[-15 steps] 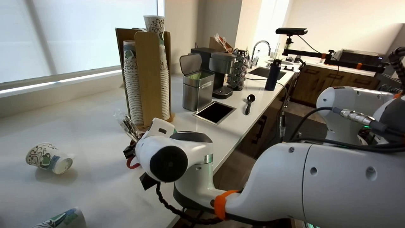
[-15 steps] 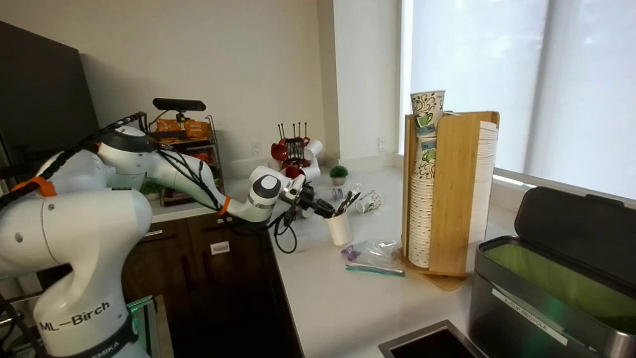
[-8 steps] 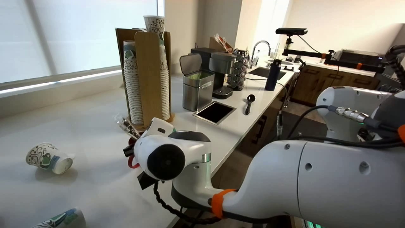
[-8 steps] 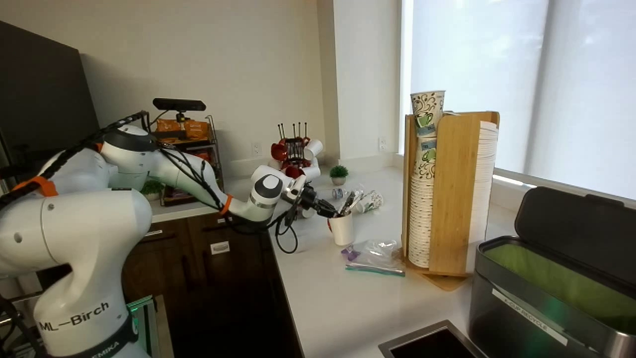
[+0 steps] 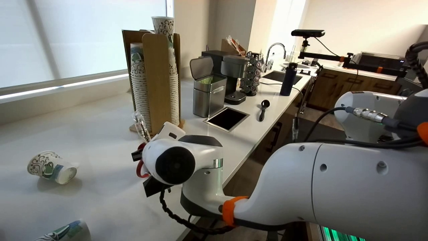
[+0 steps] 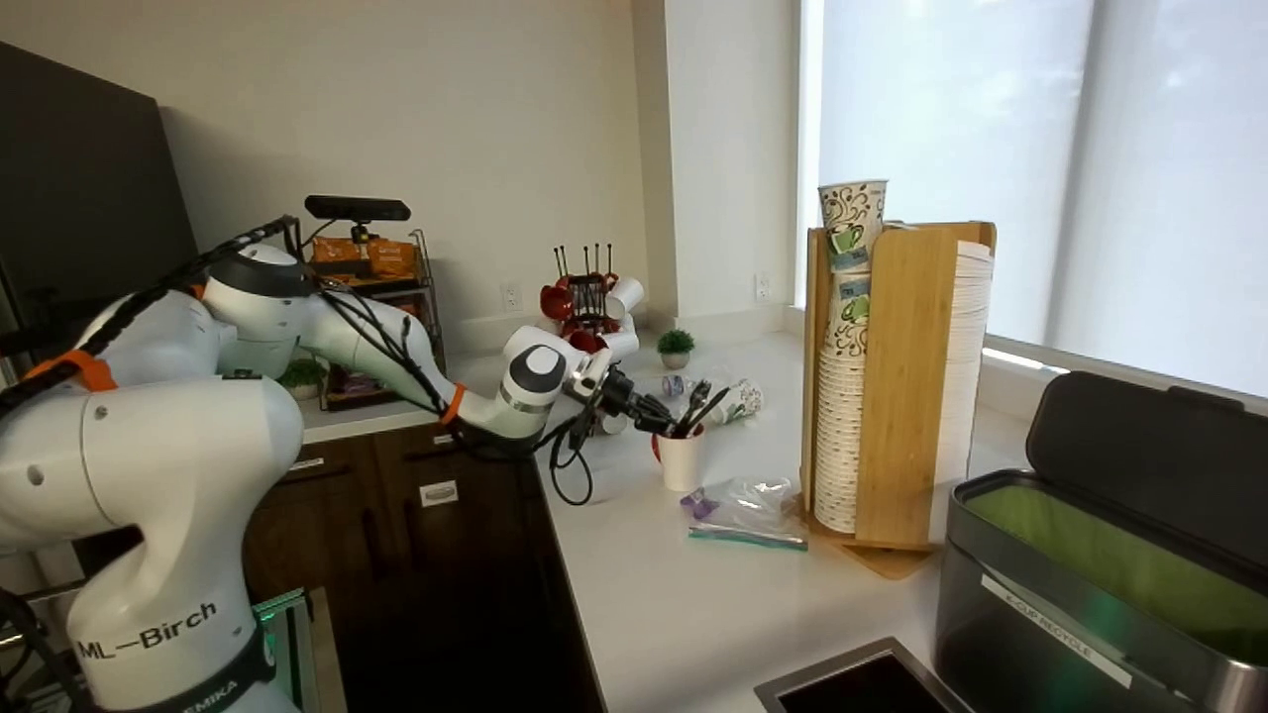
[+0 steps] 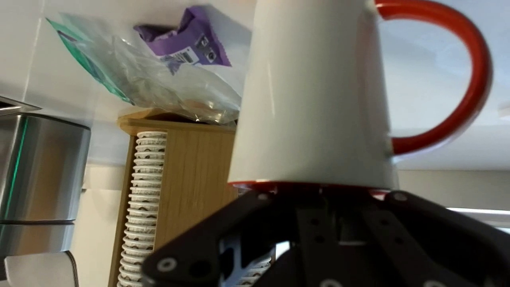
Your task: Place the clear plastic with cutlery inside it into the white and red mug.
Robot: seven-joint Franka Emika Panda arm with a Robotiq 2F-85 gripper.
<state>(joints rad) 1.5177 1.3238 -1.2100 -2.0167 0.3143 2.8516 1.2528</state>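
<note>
The white mug with red inside and handle fills the middle of the wrist view. It stands upright on the counter in an exterior view. The clear plastic packet with cutlery leans out of the mug's mouth; it also shows in an exterior view. My gripper reaches in slanted at the mug's rim, at the packet's lower part. Its links lean close together in the wrist view, and it appears shut on the packet. The fingertips and the packet's lower end are hidden by the mug.
A clear zip bag and a purple wrapper lie near the mug. A wooden cup holder and a metal recycle bin stand beyond. A paper cup lies on its side. The counter edge runs under the arm.
The mug has gone from tilted to upright. The cutlery packet has swung to stand steeper in it. My gripper has moved and turned only slightly.
</note>
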